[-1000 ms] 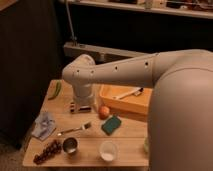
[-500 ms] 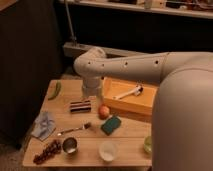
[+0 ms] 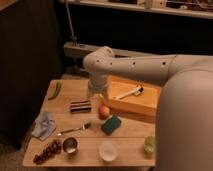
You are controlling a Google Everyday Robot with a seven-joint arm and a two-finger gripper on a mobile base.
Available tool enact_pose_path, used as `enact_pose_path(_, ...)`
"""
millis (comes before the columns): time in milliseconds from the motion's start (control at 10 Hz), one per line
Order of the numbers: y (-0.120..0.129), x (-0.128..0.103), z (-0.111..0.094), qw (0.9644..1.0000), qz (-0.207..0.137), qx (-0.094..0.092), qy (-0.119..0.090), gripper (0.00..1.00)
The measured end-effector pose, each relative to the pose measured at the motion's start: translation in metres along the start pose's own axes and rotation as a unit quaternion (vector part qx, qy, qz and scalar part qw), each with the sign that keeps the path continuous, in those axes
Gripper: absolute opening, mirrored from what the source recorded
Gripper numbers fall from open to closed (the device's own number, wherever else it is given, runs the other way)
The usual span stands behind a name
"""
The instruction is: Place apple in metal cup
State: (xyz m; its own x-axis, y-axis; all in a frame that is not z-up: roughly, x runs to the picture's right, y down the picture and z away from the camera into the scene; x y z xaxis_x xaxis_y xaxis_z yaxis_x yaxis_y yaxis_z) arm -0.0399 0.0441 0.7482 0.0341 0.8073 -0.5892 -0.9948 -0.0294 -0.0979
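Dim room, all dark behind a small wooden table (image 3: pixel 131 138); the apple (image 3: pixel 104 111) sits mid-table beside a green sponge (image 3: pixel 111 125), and the metal cup (image 3: pixel 70 145) is at the front edge between the grapes (image 3: pixel 46 151) and a white cup (image 3: pixel 108 150). My arm (image 3: pixel 135 67) reaches in from the view's right and bends down, so my gripper (image 3: pixel 99 96) hangs just behind the apple, and it's partly open.

apple (image 3: pixel 104 111): small, round, orange-red, sitting free mid-table (image 3: pixel 89 151) | metal cup (image 3: pixel 70 145): short, shiny, upright, dark inside, near the front edge, well apart from apple | gripper (image 3: pixel 97 95): hanging just up-left of the apple
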Motion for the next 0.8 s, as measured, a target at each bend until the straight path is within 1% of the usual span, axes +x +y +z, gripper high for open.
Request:
enact_pose_path(200, -0.018, -0.001, 0.000, 0.9998, 0.020, -0.002, -0.005, 0.65)
enact_pose_path(300, -0.024, 0.000, 0.000, 0.9995, 0.031, -0.007, -0.008, 0.65)
enact_pose_path(500, -0.037, 0.002, -0.001, 0.9988, 0.047, -0.008, -0.014, 0.65)
enact_pose_path(800, -0.042, 0.005, 0.002, 0.9979, 0.062, -0.009, -0.019, 0.65)
